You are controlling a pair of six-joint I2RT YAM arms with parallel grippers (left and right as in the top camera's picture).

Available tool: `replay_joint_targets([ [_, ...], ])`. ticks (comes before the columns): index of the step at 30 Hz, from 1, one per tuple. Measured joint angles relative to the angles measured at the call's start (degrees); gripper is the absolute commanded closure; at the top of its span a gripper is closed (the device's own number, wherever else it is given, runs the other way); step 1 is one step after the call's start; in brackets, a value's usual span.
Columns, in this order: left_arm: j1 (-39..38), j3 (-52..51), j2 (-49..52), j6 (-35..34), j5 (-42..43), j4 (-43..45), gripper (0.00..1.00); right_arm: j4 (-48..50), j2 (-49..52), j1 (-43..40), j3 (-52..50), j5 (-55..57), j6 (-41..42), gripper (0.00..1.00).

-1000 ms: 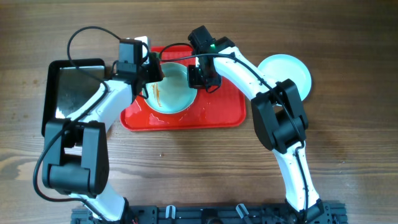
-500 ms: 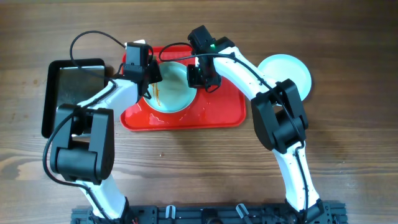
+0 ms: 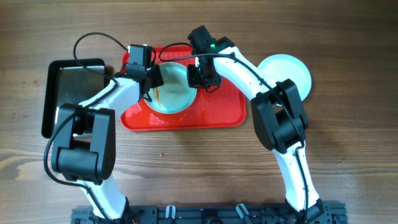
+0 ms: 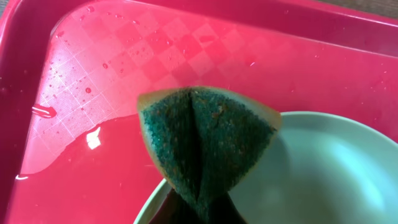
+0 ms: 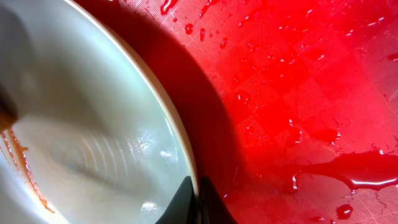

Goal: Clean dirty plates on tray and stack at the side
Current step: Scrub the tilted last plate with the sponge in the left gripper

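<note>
Midway between the left and right edges of the tabletop, the red tray (image 3: 211, 112) lies wet (puddles (image 5: 348, 168) and drops cover its floor). On its left part rests the streaked plate (image 3: 171, 96), with orange-brown sauce (image 3: 157, 93) along its left inner side. The right fingers (image 5: 199, 205) are clenched on that plate's right rim. The left fingers (image 4: 198, 208) grasp a folded green sponge (image 4: 208, 140) at the plate's left rim. Toward the far right corner a clean plate (image 3: 287, 71) sits on bare wood. Near the left edge lies a black tray (image 3: 71, 93).
</note>
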Motion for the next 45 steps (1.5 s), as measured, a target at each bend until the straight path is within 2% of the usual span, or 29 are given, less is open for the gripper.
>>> replay_joint_targets([
  [13,0.02,1.22,-0.15,-0.02,2.38,-6.29,0.96,0.04,0.00,-0.02,0.00,0.02,-0.04,0.96],
  [23,0.07,1.97,-0.81,-4.96,6.05,-14.19,0.96,-0.02,0.00,-0.02,-0.02,0.02,-0.42,0.96],
  [45,1.79,4.31,-0.90,-7.98,16.96,-29.42,0.96,0.26,0.00,0.11,-0.04,-0.48,-0.42,0.96],
])
